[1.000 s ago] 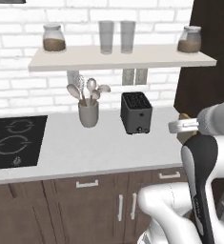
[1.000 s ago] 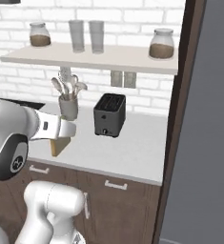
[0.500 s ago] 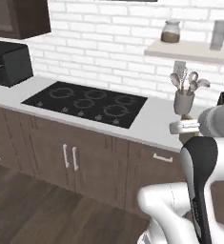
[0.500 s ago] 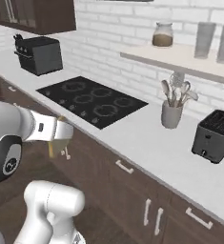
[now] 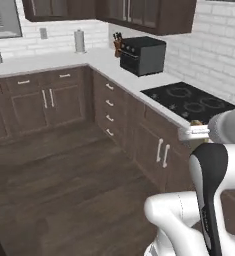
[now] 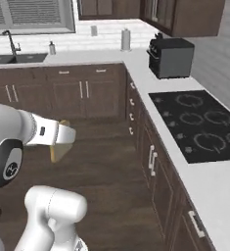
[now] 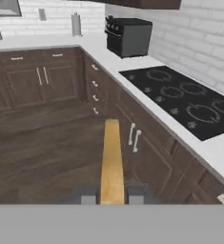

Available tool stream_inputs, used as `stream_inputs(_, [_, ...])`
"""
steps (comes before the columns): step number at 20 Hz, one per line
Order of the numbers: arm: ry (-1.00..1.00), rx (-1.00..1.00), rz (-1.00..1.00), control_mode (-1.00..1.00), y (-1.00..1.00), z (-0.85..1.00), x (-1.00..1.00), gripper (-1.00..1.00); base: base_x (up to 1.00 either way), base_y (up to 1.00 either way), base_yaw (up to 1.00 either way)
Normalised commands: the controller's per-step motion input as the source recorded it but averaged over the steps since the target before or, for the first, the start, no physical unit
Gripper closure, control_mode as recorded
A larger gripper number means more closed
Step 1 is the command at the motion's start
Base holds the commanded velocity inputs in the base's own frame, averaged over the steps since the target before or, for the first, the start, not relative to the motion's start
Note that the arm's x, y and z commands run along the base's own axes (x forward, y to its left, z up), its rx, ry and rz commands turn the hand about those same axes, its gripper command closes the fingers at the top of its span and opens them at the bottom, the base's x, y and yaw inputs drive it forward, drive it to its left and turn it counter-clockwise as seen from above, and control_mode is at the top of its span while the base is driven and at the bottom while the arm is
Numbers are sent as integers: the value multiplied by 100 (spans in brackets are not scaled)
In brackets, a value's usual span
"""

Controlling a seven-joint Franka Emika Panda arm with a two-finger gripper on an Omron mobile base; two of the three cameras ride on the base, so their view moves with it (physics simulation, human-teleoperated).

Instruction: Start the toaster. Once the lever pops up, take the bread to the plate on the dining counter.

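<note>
Already the bread [image 7: 112, 162] is out of the toaster and clamped edge-on between the jaws of the gripper [image 7: 111, 199], sticking straight out ahead of the fingertips over open wood floor. Beyond and to one side of it lie the black cooktop [image 7: 180, 97] and the oven-like box [image 7: 128, 36]. Judging by this, toasting and pickup are done; reaching the plate and setting the slice down remain.
</note>
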Motion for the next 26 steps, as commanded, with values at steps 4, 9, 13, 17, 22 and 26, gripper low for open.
stream_inputs(4, [0,0,0,100,0,0,0,100,-12,0,100])
stream_inputs(9, [0,0,0,100,0,0,0,100,-6,0,100])
stream_inputs(13, [0,0,0,100,0,0,0,100,-8,0,100])
stream_inputs(17, [0,0,0,100,0,0,0,100,-8,0,100])
stream_inputs(22, [0,0,0,100,0,0,0,100,-2,0,100])
stream_inputs(26, [0,0,0,100,0,0,0,100,-8,8,90])
